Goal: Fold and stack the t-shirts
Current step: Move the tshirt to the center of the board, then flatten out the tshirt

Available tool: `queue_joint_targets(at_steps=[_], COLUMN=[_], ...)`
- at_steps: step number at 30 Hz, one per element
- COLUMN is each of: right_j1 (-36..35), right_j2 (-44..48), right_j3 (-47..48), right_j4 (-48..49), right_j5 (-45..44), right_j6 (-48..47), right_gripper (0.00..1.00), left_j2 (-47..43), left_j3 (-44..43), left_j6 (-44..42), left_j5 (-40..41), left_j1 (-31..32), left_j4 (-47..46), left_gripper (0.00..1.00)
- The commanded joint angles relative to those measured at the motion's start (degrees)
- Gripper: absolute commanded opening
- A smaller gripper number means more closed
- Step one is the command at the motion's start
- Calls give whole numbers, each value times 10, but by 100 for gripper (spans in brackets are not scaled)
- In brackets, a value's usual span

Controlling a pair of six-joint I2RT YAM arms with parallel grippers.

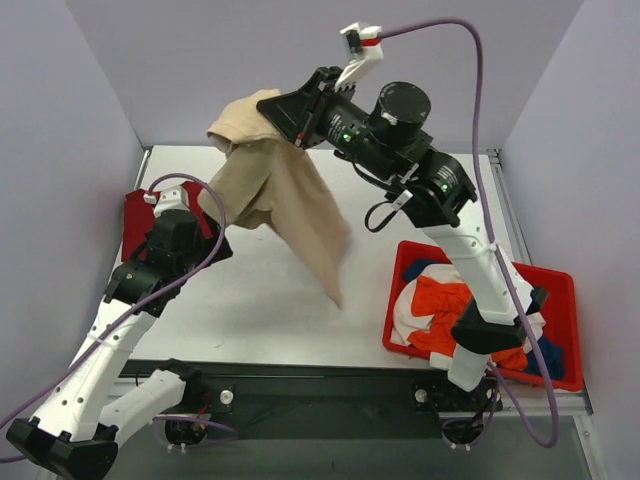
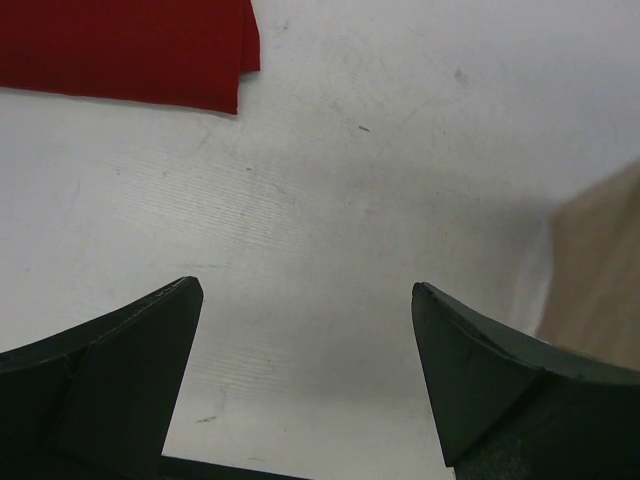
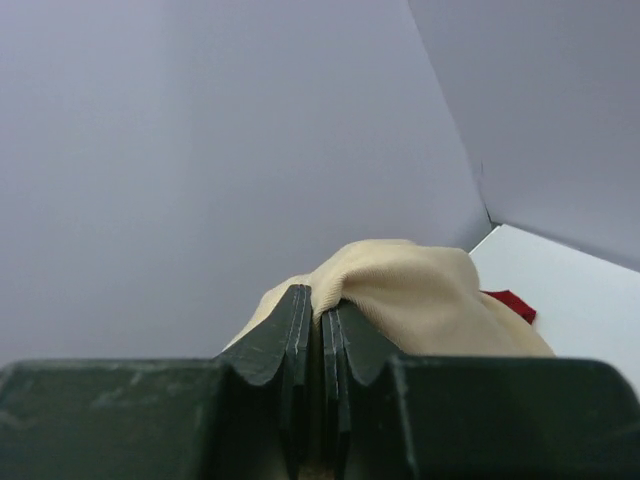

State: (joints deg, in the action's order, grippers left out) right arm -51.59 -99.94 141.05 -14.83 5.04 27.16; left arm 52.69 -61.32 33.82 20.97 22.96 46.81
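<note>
Pinched the bunched top of the beige t-shirt (image 1: 275, 195) in the closed right gripper (image 3: 320, 305), high over the far left of the table (image 1: 250, 310), cloth hanging in loose folds toward the middle. Held the left gripper (image 2: 308, 290) wide open, well above bare tabletop on the left. Showed the dark red t-shirt (image 2: 130, 50) folded flat near that gripper, at the left edge. Showed an orange t-shirt (image 1: 440, 300), white t-shirt (image 1: 405, 320) and blue t-shirt (image 1: 420, 268) heaped in the red bin (image 1: 560, 290), near right.

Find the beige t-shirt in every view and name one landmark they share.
Top external: beige t-shirt hangs upper centre-left from the right end effector.
Left wrist: blurred beige strip at the right edge.
Right wrist: bunched lower centre, behind the end effector.
Shared landmark: dark red shirt on the table.
</note>
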Motion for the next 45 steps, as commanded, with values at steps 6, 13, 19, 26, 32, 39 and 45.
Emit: queue_joint_targets(at_steps=[6, 13, 19, 26, 32, 39, 45], right_j1=[46, 173, 207, 183, 171, 163, 158], right_j2=[135, 241, 187, 108, 51, 0, -95], right_j3=[-199, -556, -600, -614, -615, -634, -577], right_j4=[107, 36, -55, -60, -103, -108, -135], right_j5=[-97, -281, -194, -98, -68, -8, 0], right_j6=[12, 23, 14, 41, 40, 32, 18], right_gripper=[0, 41, 87, 82, 74, 76, 78], left_j2=[-32, -19, 48, 95, 125, 188, 258], left_j3=[2, 31, 50, 98, 120, 110, 67], left_j6=[-4, -37, -61, -50, -63, -74, -77], left_j5=[23, 0, -34, -105, -149, -187, -210], left_j1=[-9, -13, -14, -83, -120, -136, -154], left_j4=[-6, -27, -25, -56, -111, -167, -184], left_gripper=[97, 97, 97, 96, 92, 91, 90])
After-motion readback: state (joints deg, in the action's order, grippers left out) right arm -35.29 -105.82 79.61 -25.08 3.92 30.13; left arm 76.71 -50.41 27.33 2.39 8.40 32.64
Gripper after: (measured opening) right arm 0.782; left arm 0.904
